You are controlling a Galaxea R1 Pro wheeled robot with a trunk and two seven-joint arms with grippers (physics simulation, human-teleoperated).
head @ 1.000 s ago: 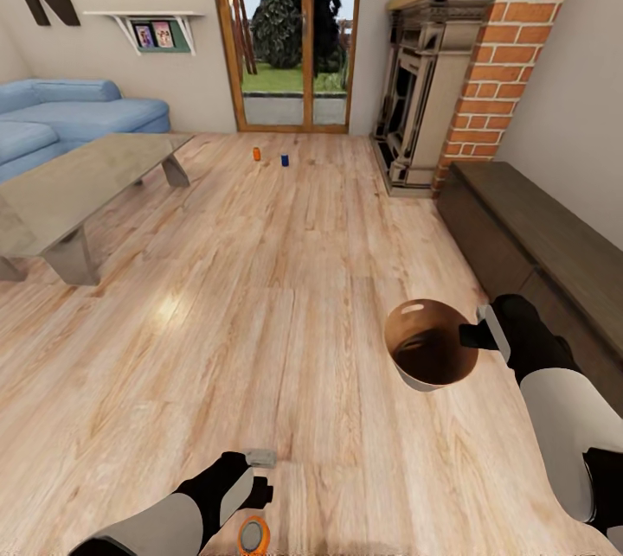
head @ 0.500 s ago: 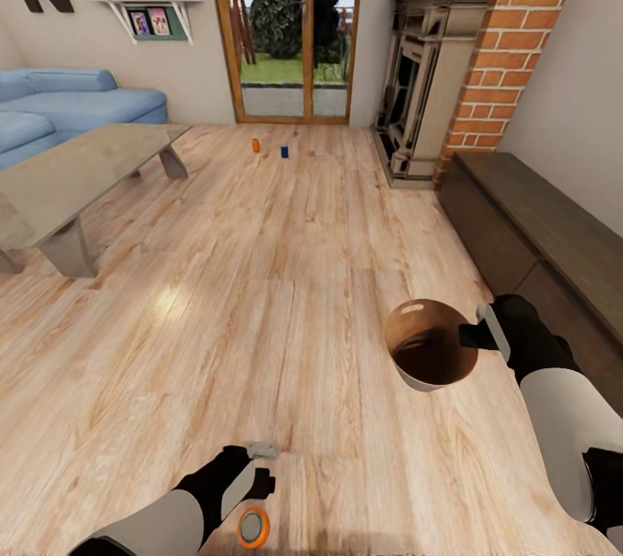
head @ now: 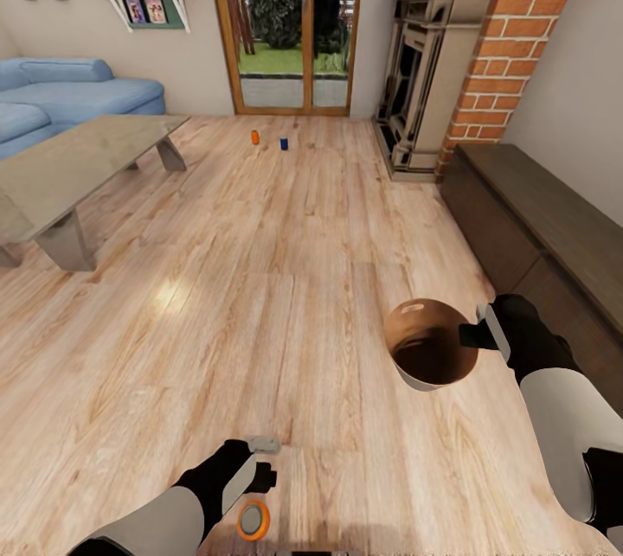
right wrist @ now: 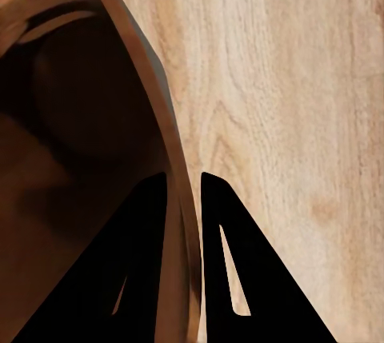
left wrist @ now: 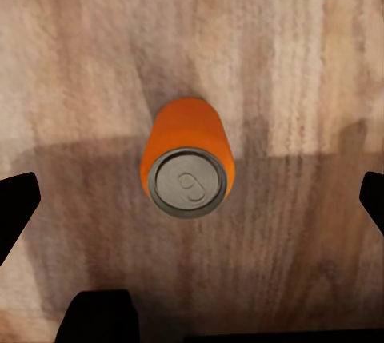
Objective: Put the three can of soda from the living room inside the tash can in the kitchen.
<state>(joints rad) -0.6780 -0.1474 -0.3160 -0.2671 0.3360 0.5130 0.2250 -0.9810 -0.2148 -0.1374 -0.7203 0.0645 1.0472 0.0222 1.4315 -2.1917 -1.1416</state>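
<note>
The right tool (right wrist: 182, 199) has its two black fingers pinched close together on the rim of the tash can (head: 430, 347), one finger inside the bin and one outside, the thin wall clamped between them. In the head view the bin hangs at the end of the right arm above the wood floor (head: 303, 279), its round mouth turned up toward the camera, its tan-brown inside showing, and a strip of pale grey-white outer wall along the lower edge.

The left tool (left wrist: 192, 199) is spread wide: its black fingertips (left wrist: 16, 207) stand at the opposite edges of the left wrist view, and it grips nothing. Centred between them, on the floor below, stands an orange can of soda (left wrist: 189, 159), upright, its long axis pointing straight up at the wrist camera, so that the silver top with its pull tab faces the lens and the orange side shows as a short foreshortened band. In the head view this can (head: 253, 520) sits just below the left tool (head: 260, 461), near the bottom edge.

Well apart, across the floor by the glass doors (head: 290, 20), stand another orange can (head: 255, 137) and a blue can (head: 284, 143), both upright and just beside each other. The grey table (head: 78, 167) and the blue sofa (head: 69, 93) lie to the left, the brick fireplace (head: 450, 54) to the right.
</note>
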